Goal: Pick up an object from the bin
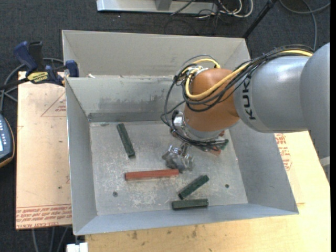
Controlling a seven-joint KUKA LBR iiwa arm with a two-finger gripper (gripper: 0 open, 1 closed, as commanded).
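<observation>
Fingers (180,159), slightly spread, hang over the right end of a flat red-brown bar (149,175).

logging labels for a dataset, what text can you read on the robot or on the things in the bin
"KUK": black letters running down the grey arm link; any letter after them cannot be read.
No text can be made out on the red bar.
No text can be made out on the dark green bars.
</observation>
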